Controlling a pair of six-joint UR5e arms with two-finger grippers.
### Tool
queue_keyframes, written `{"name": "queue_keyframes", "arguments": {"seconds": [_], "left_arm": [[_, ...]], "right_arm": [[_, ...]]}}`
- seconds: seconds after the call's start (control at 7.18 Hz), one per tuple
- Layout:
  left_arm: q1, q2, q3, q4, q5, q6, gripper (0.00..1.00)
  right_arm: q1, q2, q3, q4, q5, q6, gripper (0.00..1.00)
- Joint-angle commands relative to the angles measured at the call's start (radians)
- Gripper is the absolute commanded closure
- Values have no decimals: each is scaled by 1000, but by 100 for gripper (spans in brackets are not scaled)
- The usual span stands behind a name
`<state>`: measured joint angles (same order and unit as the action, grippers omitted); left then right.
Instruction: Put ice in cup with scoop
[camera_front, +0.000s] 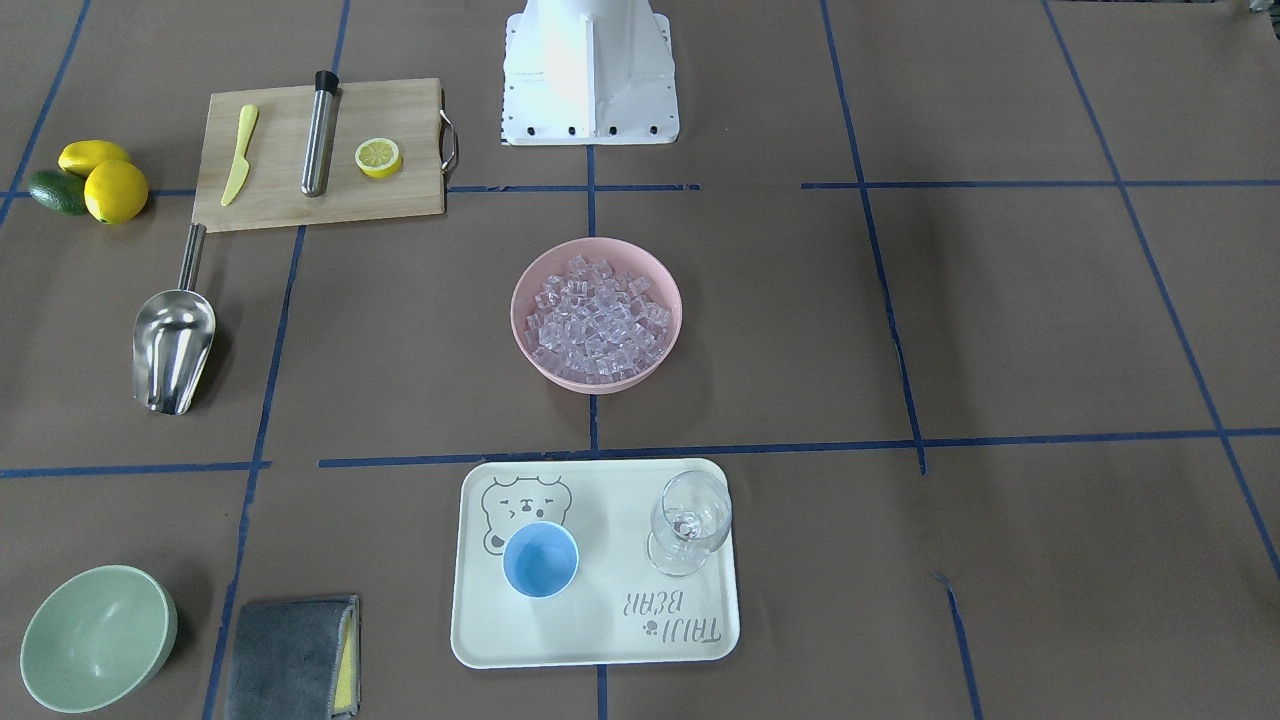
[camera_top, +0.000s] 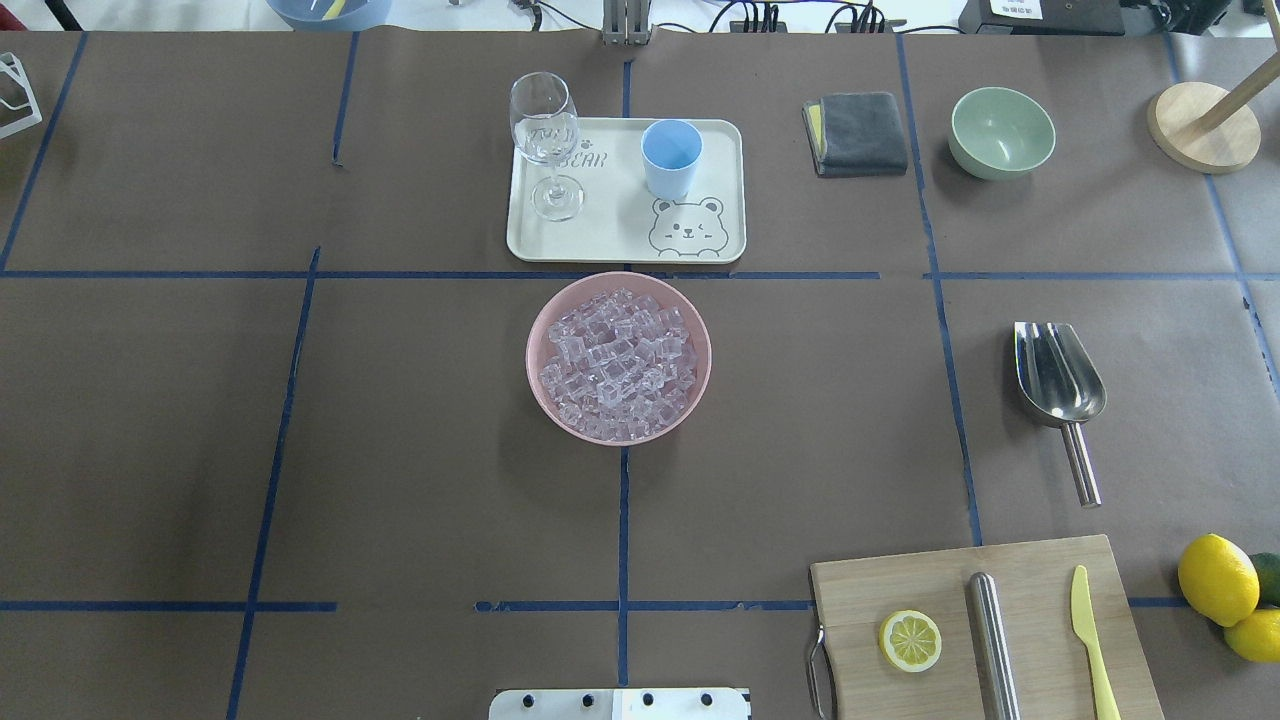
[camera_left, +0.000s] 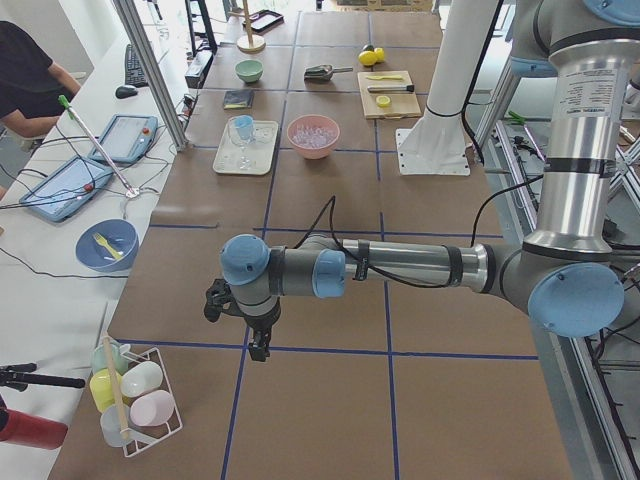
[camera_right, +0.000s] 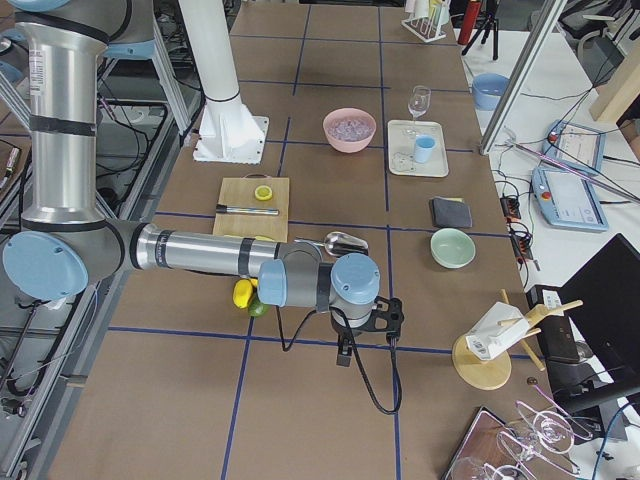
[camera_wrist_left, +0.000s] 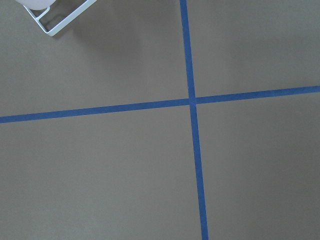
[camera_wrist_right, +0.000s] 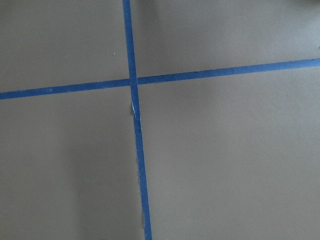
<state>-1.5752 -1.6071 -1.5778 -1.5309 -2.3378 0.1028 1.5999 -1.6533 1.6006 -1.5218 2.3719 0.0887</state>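
The ice (camera_top: 618, 362) is a pile of clear cubes in a pink bowl (camera_top: 535, 350) at the table's middle. The light-blue cup (camera_top: 671, 158) stands upright on a cream tray (camera_top: 610, 240) beyond the bowl. The steel scoop (camera_top: 1060, 385) lies flat on the table to the right, handle toward the robot. My left gripper (camera_left: 258, 345) shows only in the exterior left view, far from all these, high over bare table. My right gripper (camera_right: 345, 352) shows only in the exterior right view, past the scoop (camera_right: 343, 242). Both grippers are open.
A wine glass (camera_top: 545, 130) stands on the tray beside the cup. A grey cloth (camera_top: 856, 133) and a green bowl (camera_top: 1001, 130) lie at the far right. A cutting board (camera_top: 940, 585) holds a lemon half, steel tube and yellow knife. Lemons (camera_top: 1217, 578) sit beside it.
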Motion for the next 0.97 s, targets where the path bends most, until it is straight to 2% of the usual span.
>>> {"name": "queue_keyframes", "arguments": {"seconds": [0.0,0.14,0.56,0.84], "left_arm": [[1,-1,-2,-2,0,0,0],[1,-2,-5,-5,0,0,0],[17,-4,-13,-216,-6,-2,0],[137,-20,-36,-328,-37,-8,0]], "right_arm": [[0,1,2,0,0,0,0],[0,6,4,0,0,0,0],[-1,39,42,2,4,16,0],[-33,53,126,0,23,46,0]]}}
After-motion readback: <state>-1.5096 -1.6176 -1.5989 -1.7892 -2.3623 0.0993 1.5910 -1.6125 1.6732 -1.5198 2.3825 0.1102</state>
